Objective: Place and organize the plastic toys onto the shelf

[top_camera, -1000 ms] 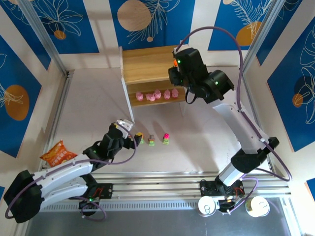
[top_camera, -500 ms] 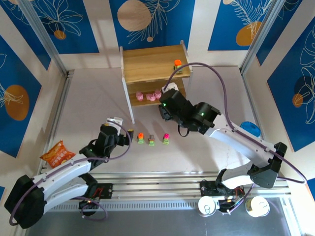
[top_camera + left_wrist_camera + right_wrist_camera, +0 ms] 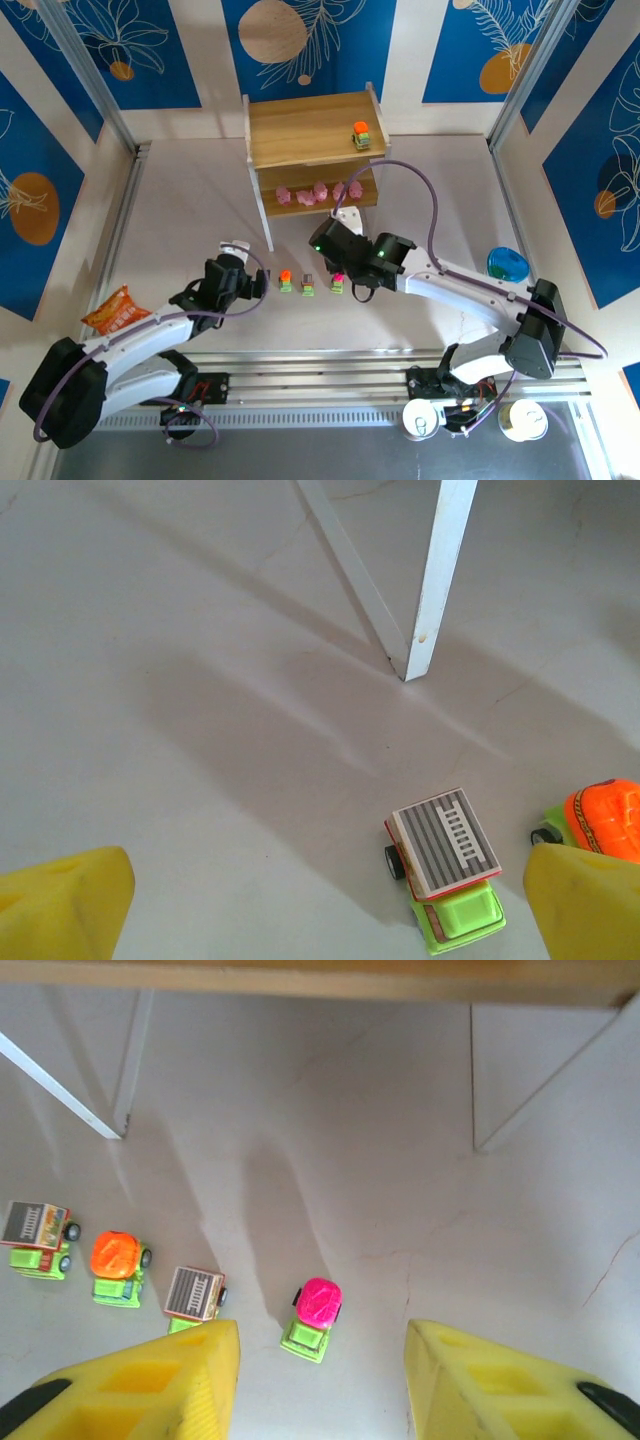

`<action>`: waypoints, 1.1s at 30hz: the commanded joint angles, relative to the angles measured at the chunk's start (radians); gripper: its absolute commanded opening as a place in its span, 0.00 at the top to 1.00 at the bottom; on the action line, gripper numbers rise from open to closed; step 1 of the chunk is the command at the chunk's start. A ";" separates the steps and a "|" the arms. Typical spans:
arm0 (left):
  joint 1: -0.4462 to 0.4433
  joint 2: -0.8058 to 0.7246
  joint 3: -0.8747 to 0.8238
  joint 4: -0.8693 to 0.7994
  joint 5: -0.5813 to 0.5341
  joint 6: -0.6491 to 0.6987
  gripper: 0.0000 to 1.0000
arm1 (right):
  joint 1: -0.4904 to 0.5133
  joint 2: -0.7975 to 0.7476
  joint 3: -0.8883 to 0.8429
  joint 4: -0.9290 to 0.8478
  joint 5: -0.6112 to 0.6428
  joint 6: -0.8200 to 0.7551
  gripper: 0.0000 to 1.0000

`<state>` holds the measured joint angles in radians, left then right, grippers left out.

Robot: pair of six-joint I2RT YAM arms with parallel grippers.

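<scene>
both claws over the row, four trucks to go

the shelf (image 3: pixel 300 130) stands at the middle of the table's (image 3: pixel 190 210) far edge. five pink pigs (image 3: pixel 320 190) line its lower board. one orange-topped truck (image 3: pixel 360 135) sits at the right end of the top board. the other four trucks wait in a row towards the near edge: first grey truck (image 3: pixel 38 1235), orange truck (image 3: pixel 120 1265), second grey truck (image 3: pixel 195 1295), pink truck (image 3: pixel 315 1315).

the right claw (image 3: pixel 320 1345) hangs over the pink truck, jaws part-way apart and nothing between them. the left claw (image 3: pixel 320 910) is spread wide and empty at the left end of the row. the first grey truck lies much nearer one finger (image 3: pixel 585 900) than the other, with the orange truck just beyond.

now the dangers, as i read them. these trucks are on wheels, so a finger landing off-centre could roll one away instead of catching it. the second grey truck sits just beside the pink one, and the right claw's narrow gap leaves little room, so a finger may clip the neighbour on the way down. on the left, closing from this offset could shove the grey truck away from the orange one. and with both arms working one short row, they could foul each other.
</scene>
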<state>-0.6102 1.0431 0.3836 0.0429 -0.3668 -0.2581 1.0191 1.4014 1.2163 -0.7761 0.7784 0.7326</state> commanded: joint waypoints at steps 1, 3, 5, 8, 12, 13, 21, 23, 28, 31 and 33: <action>0.012 0.003 0.034 -0.007 0.026 -0.021 0.00 | 0.020 0.031 -0.031 0.016 0.011 0.115 0.53; 0.012 -0.001 0.030 0.000 0.032 -0.023 0.00 | 0.026 0.054 -0.046 0.022 0.009 0.142 0.53; 0.014 -0.003 0.027 0.002 0.034 -0.023 0.00 | 0.029 0.072 -0.066 0.041 -0.003 0.159 0.53; 0.014 -0.001 0.028 0.002 0.030 -0.025 0.00 | 0.030 0.107 -0.082 0.063 -0.017 0.185 0.53; 0.015 0.007 0.031 -0.004 0.019 -0.030 0.00 | 0.033 0.148 -0.093 0.067 -0.018 0.222 0.53; 0.014 0.006 0.032 0.000 0.022 -0.030 0.00 | 0.032 0.154 -0.099 0.073 -0.019 0.230 0.53; 0.014 0.018 0.031 0.013 0.047 -0.029 0.00 | 0.026 0.228 -0.118 0.112 -0.059 0.261 0.52; 0.014 0.017 0.032 0.015 0.050 -0.029 0.00 | 0.024 0.248 -0.126 0.128 -0.071 0.266 0.52; 0.014 0.015 0.030 0.014 0.049 -0.027 0.00 | 0.013 0.282 -0.145 0.152 -0.092 0.283 0.52; 0.014 0.014 0.030 0.014 0.050 -0.029 0.00 | 0.012 0.290 -0.156 0.166 -0.098 0.287 0.53; 0.014 0.015 0.030 0.013 0.051 -0.029 0.00 | 0.010 0.296 -0.161 0.172 -0.102 0.289 0.52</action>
<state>-0.6060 1.0576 0.3882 0.0441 -0.3294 -0.2806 1.0336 1.6878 1.0676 -0.6262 0.6910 0.9874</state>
